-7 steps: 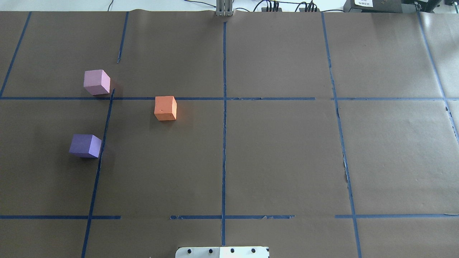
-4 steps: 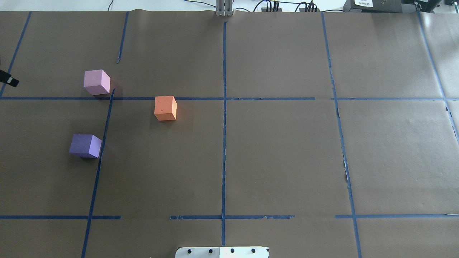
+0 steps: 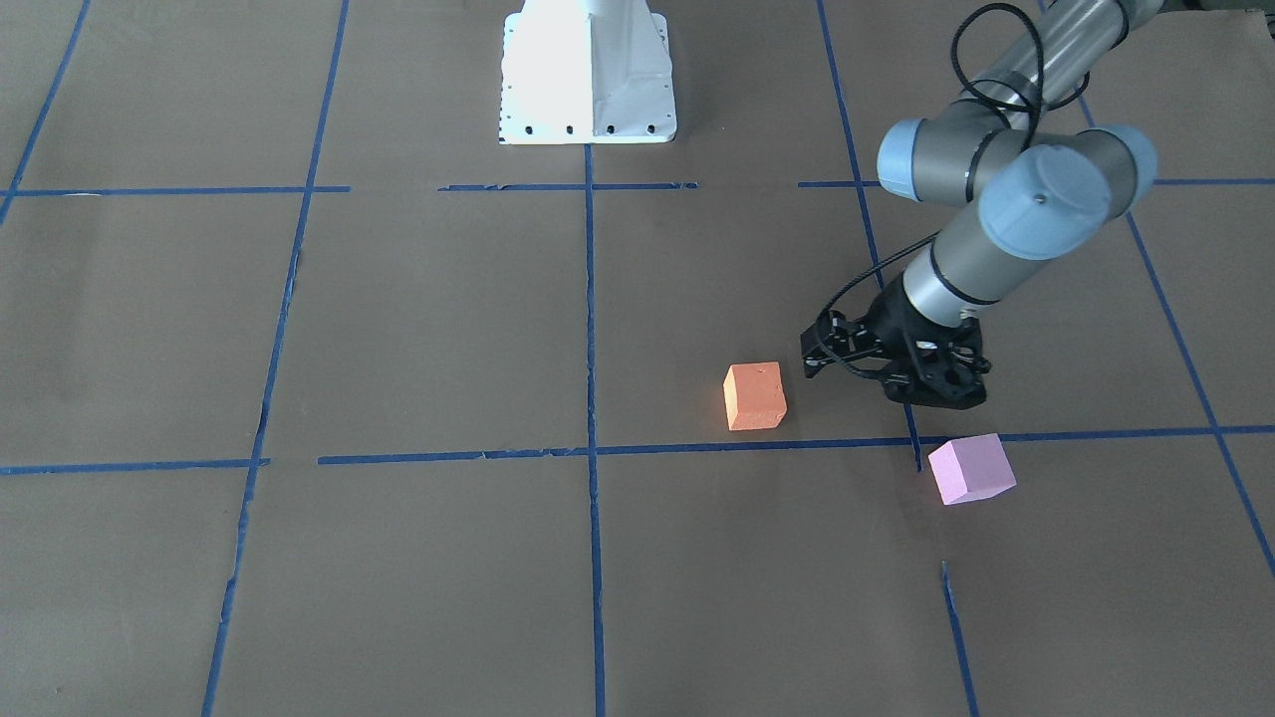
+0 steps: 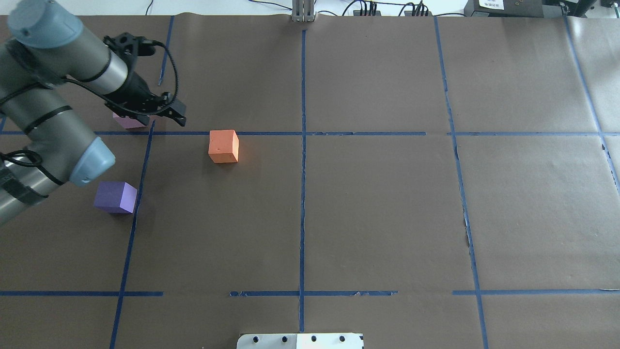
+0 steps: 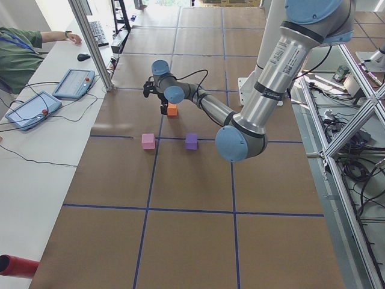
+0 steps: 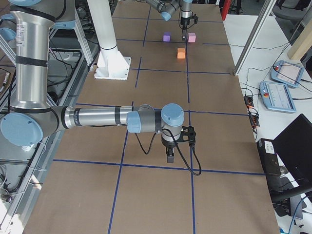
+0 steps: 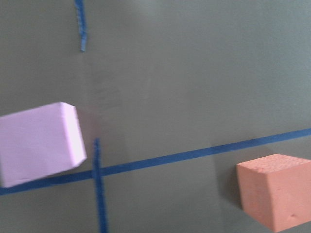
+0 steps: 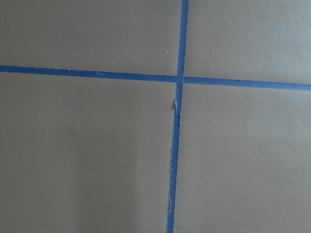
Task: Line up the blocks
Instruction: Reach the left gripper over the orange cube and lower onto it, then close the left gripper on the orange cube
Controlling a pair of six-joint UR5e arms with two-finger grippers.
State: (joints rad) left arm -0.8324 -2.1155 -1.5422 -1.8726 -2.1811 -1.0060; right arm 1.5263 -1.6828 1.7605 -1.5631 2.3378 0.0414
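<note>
The orange block (image 4: 224,146) sits just below the horizontal tape line, and the violet-purple block (image 4: 115,197) lies nearer me on the left. The light pink block (image 3: 971,468) is mostly covered by my left arm in the overhead view. My left gripper (image 4: 178,115) hovers above the table between the pink and orange blocks and holds nothing; it is open. The left wrist view shows the pink block (image 7: 39,143) and the orange block (image 7: 277,191). My right gripper (image 6: 169,158) hangs over bare table far from the blocks; I cannot tell its state.
Brown paper with a blue tape grid (image 4: 302,194) covers the table. The robot's white base (image 3: 588,75) stands at my edge. An operator and tablets (image 5: 72,84) are beyond the far side. Cables and boxes (image 4: 387,9) line the far edge.
My left arm has swung in from the left edge and now reaches over the pink block, towards the orange one. The three blocks have not moved.
</note>
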